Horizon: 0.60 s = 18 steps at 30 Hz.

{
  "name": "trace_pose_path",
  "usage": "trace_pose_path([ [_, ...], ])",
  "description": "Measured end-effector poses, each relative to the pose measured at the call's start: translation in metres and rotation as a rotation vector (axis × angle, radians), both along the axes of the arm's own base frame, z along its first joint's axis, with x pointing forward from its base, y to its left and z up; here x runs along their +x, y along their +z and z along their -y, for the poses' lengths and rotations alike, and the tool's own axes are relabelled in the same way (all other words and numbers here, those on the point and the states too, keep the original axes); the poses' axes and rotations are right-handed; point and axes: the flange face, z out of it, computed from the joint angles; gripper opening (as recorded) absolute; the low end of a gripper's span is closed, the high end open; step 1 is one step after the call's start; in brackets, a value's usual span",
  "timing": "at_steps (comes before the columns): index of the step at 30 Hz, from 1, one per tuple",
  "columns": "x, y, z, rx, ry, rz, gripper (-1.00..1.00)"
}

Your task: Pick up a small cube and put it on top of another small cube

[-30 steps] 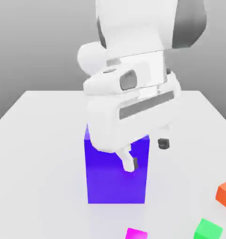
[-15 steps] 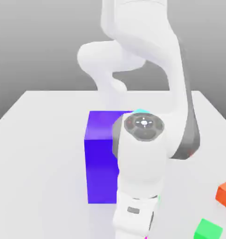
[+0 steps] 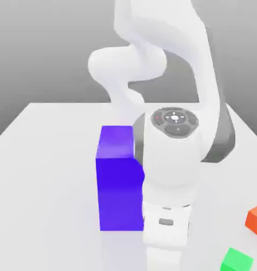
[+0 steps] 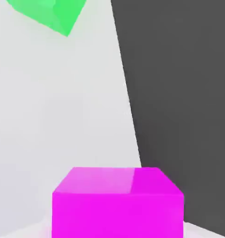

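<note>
The small cube [image 4: 118, 204], bright magenta, sits very close under the hand camera, right where the jaws meet, and my gripper is shut on it. It is lifted off the white table [image 4: 63, 116]. Another small cube [image 4: 49, 14], bright green, lies a short way off on the table; in the exterior view it is at the front right [image 3: 237, 260]. There my white arm [image 3: 167, 174] reaches down to the table's near edge and covers the magenta cube.
A tall purple-blue block [image 3: 117, 180] stands just to the exterior view's left of my arm. An orange cube [image 3: 256, 219] lies at the exterior view's right edge, behind the green one. The table's edge [image 4: 130, 116] runs close beside the magenta cube.
My arm swung from above the purple-blue block down to the table's front, over the magenta cube. The jaws went from open to shut.
</note>
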Motion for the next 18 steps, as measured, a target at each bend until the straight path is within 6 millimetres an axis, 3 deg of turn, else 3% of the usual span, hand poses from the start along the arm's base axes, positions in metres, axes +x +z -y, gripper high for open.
trace_pose_path([
  [12, -0.017, 0.038, -0.117, 0.001, 0.889, 0.011, -1.0],
  [14, -0.019, 0.028, -0.127, -0.002, 0.969, 0.014, -1.0],
  [16, -0.019, 0.001, -0.13, -0.003, 0.989, 0.015, -1.0],
  [17, -0.019, -0.013, -0.13, -0.003, 0.993, 0.015, 1.0],
  [18, -0.019, -0.013, -0.13, -0.003, 0.993, 0.015, 1.0],
])
